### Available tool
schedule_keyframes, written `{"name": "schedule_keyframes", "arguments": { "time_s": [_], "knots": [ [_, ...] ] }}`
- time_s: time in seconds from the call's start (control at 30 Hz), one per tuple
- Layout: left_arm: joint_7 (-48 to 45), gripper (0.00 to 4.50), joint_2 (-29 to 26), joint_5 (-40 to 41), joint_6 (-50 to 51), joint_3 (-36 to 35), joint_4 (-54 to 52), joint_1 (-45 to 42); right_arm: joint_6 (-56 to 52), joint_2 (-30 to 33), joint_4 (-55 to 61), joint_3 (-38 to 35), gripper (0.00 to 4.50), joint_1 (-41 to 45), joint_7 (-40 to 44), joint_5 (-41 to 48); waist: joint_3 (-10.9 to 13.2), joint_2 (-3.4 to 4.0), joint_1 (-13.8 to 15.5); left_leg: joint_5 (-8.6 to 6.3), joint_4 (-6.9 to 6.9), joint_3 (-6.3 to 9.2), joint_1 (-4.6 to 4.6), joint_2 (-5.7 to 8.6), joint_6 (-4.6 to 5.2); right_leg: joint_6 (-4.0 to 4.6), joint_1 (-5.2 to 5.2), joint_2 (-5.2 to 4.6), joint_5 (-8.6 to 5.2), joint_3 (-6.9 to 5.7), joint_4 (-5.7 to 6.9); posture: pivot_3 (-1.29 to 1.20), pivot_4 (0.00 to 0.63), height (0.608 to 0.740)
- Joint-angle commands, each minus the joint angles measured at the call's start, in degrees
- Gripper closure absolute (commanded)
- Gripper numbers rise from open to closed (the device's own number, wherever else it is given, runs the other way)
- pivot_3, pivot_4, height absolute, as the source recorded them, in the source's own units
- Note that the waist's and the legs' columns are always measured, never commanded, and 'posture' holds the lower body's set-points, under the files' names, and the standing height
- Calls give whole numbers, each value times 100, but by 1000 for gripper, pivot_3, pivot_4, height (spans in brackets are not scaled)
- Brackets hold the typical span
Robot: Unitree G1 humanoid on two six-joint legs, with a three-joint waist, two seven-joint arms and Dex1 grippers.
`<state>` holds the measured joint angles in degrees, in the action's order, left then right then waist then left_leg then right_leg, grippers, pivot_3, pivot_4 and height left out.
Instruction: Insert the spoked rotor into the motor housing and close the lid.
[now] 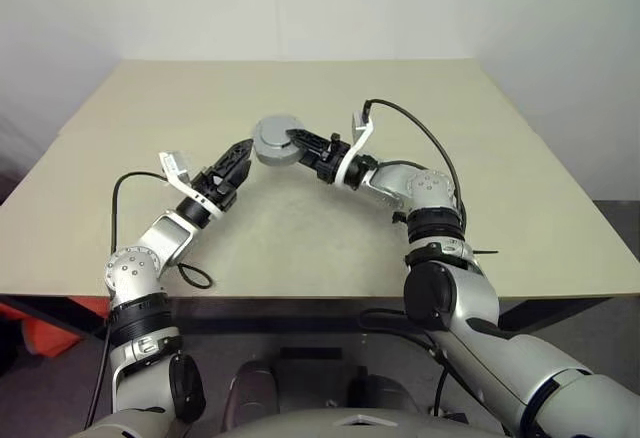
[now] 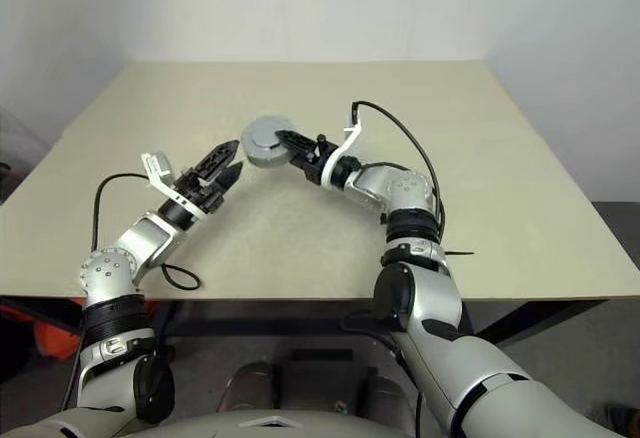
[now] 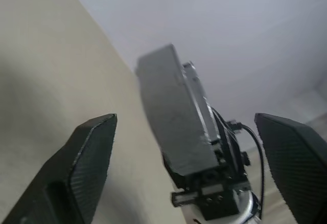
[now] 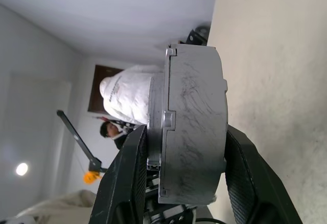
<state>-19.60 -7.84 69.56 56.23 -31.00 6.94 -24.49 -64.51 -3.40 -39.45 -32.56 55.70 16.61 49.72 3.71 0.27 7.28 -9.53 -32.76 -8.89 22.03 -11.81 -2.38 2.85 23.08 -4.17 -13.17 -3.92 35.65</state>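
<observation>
With the lid seemingly on, the right gripper (image 2: 283,141) clamps the housing (image 2: 265,142) above the table (image 2: 480,178), left gripper (image 2: 226,165) wide open and empty; next, probably, pass it to the left gripper.

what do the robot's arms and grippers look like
Both arms are silver-grey metal with black joint bands and rounded elbow housings. Each ends in a gripper with two black, finely textured fingers: the left gripper and the right gripper. A white bracket sits at each wrist, and a black cable loops from each bracket back along the arm.
</observation>
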Motion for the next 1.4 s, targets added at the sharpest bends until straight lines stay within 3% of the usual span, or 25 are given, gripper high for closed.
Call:
{"name": "schedule_keyframes", "arguments": {
  "time_s": [0.03,0.5,0.6,0.77,0.97,1.2,1.4],
  "knots": [
    [118,26,86,420,38,13,-29,-206,-138,-45,524,59,2515,90,193,372,0,0,-1,0,0,1,0,0,0,-2,0,0,1,0,0,0,0,740],
    [-16,26,287,116,-461,235,1030,-901,-384,-190,1216,261,2515,-196,87,533,0,-2,-1,8,-1,13,-2,4,-13,-20,-8,0,11,3,-3,0,0,740],
    [-63,620,280,7,-551,276,1056,-891,-337,-185,1221,249,2515,-208,38,535,0,-2,-1,8,-1,14,-1,4,-13,-20,-8,0,12,3,-2,0,0,740],
    [-145,2218,243,1,-610,231,1045,-815,-233,-171,1162,260,2515,-223,-21,505,0,-2,-2,9,-2,14,-1,5,-14,-21,-9,0,12,2,-1,0,0,740],
    [-110,2226,227,-82,-647,263,1083,-807,69,-136,944,373,2515,-219,-3,306,0,-2,-2,9,-4,15,-2,4,-14,-21,-10,0,12,3,-1,0,0,740],
    [-76,2399,207,-281,-844,225,1161,-787,1046,-86,799,647,118,-202,-136,-250,0,-2,-4,9,-8,15,-1,4,-14,-23,-13,0,13,2,0,0,0,740],
    [108,2399,145,-505,-1338,-73,1418,-804,1604,-43,505,733,118,-186,-164,-532,0,-2,-9,9,-11,16,-1,4,-14,-24,-13,0,14,2,1,0,0,740]
  ]
}}
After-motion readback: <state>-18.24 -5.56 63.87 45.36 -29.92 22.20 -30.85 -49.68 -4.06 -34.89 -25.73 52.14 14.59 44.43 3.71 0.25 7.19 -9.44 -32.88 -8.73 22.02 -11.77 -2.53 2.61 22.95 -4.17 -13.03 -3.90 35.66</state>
